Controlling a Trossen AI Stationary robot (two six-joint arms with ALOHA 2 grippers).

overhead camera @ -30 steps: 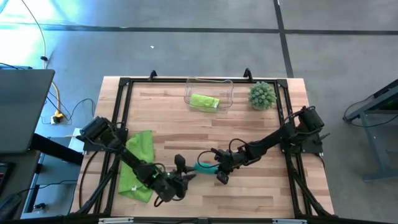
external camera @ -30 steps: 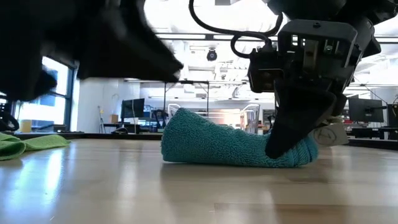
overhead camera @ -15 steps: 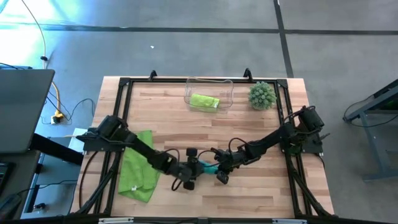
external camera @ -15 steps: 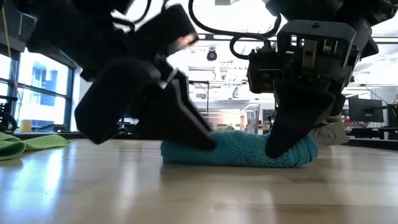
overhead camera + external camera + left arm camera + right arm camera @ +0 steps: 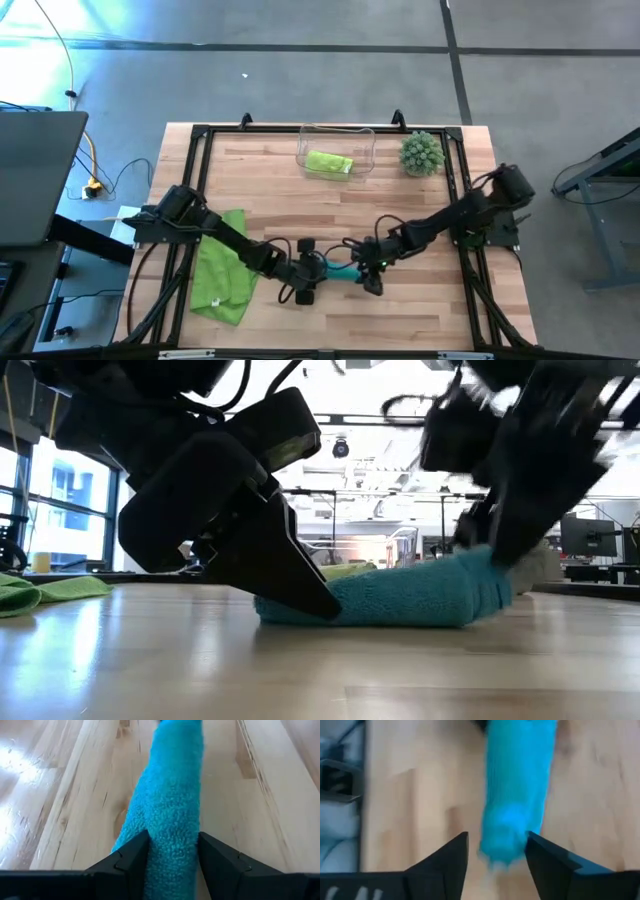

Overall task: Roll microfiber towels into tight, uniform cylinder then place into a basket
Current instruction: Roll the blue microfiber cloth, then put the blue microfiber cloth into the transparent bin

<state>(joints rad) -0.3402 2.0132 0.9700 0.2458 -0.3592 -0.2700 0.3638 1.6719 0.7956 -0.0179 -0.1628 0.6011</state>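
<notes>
The teal towel (image 5: 338, 268) lies rolled into a fuzzy cylinder on the bench (image 5: 420, 315), near the middle of its front edge. In the low view the roll (image 5: 400, 595) rests flat on the wood, thicker at one end.

The left gripper (image 5: 310, 274) grasps one end of the roll: in the left wrist view both fingers (image 5: 131, 855) press against the cloth (image 5: 170, 815). The right gripper (image 5: 372, 276) is at the other end; its fingers (image 5: 454, 857) stand apart, released, with the roll's end (image 5: 515, 795) between them.

A lime green towel (image 5: 222, 265) lies spread flat near the front left corner. The clear basket (image 5: 362, 140) sits at the middle of the rear edge and holds a rolled green towel (image 5: 329, 163). A spiky green ball (image 5: 421, 153) stands just beside it, toward the rear right corner.

The bench is pale wood planking in a black frame. Beyond it the low view shows windows (image 5: 70, 500) and desks with monitors (image 5: 590, 538).
</notes>
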